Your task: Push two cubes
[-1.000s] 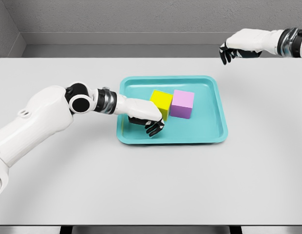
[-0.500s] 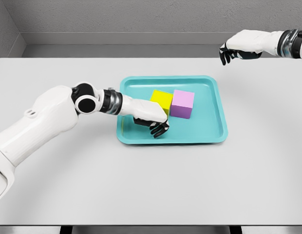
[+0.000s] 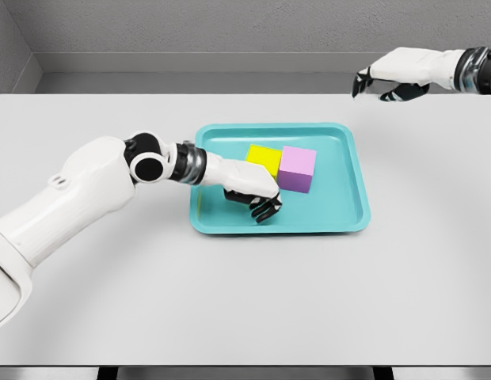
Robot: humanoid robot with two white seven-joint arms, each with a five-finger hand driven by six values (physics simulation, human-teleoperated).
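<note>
Yellow cube (image 3: 264, 157) sits mid-tray, touching the pink cube (image 3: 297, 168) toward the tray's (image 3: 352, 207) right edge.
You've got the left hand (image 3: 252, 192) pressed against its near-left side, fingers curled, gripping nothing.

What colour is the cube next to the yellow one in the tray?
Pink cube, clearest in the head view.

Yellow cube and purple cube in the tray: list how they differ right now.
The yellow cube sits to the left, the purple cube to its right. The left hand covers the yellow cube's front, while the purple cube shows in full. The yellow cube's top edge lies slightly farther back than the purple one's. Both rest side by side, seemingly touching, inside the teal tray, and look alike in size and shape.
</note>
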